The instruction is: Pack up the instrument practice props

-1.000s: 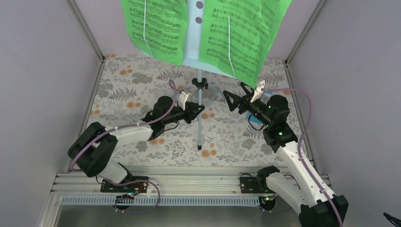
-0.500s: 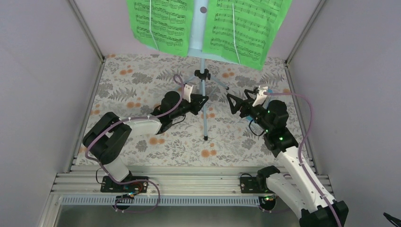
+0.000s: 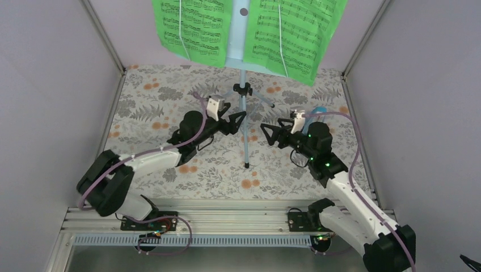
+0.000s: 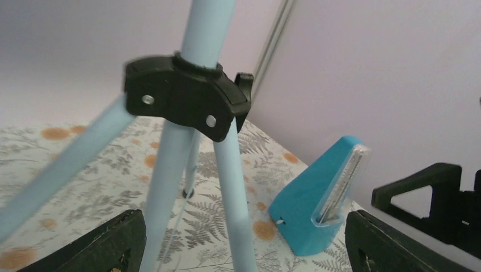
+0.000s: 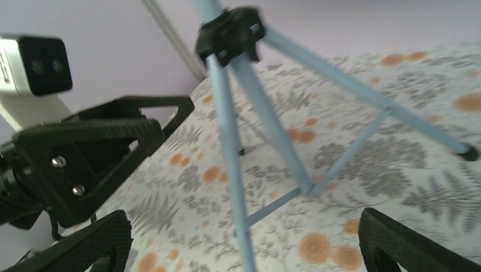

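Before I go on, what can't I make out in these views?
Top view: bright green printed sheet-music pages, upper part cut off by the frame edge.
Top view: small blue wedge-shaped metronome, mostly hidden behind the right arm.
Right wrist view: pale blue tripod music stand, blurred; its desk is out of frame.

music stand (image 3: 245, 144) upright, left claw (image 3: 238, 122) open, right claw (image 3: 269, 134) open

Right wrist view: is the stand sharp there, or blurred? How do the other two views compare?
Right wrist view: the stand is smeared and soft. Left wrist view: sharper, metronome fairly clear. Top view: crisp, evenly lit, green pages cut off at the top edge.
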Tool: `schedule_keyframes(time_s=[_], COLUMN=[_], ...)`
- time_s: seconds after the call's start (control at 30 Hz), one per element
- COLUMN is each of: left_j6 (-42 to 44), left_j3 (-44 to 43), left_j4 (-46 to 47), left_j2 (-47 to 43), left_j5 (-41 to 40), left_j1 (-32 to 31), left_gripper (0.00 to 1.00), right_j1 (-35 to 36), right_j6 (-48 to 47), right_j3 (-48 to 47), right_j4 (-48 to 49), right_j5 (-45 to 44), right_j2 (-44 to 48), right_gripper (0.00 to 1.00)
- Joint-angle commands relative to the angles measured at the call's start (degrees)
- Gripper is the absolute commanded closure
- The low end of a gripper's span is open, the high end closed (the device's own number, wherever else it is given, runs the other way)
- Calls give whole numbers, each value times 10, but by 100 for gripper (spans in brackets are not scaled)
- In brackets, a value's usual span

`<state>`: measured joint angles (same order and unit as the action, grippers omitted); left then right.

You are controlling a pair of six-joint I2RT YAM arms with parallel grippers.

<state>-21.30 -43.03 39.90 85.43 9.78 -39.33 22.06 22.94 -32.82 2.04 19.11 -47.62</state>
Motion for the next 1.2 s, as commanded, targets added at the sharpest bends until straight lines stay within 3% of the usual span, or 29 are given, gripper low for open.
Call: schedule_keyframes(time_s=[0.0, 0.13, 0.27, 0.37, 0.5, 0.7, 0.9, 1.17], left_j6=[29, 21, -20, -10, 4, 0, -19, -22], left_j3=[49, 102, 137, 118, 48, -117, -250, -431], left_j4=[-28, -86, -145, -223, -306, -381, -406, -354], left_j2=[-81, -169, -273, -354, -397, -354, -290, -158], left_j5=[-53, -84, -38, -39, -22, 96, 201, 380], left_j1=[5, 28, 89, 115, 157, 241, 344, 489], left_gripper=[12, 11, 14, 16, 16, 16, 16, 17], right_j1=[65, 151, 237, 283, 313, 319, 318, 317], right_j6=[-9, -18, -28, -35, -35, -4, -4, 8], right_j3=[6, 1, -35, -78, -140, -269, -450, -696], right_j4=[35, 52, 37, 17, -2, -35, -98, -163], right_j5=[20, -15, -69, -93, -88, -89, -92, -105], right_j2=[-28, -71, -106, -122, -128, -147, -234, -385], right_gripper=[8, 14, 15, 15, 15, 15, 13, 14])
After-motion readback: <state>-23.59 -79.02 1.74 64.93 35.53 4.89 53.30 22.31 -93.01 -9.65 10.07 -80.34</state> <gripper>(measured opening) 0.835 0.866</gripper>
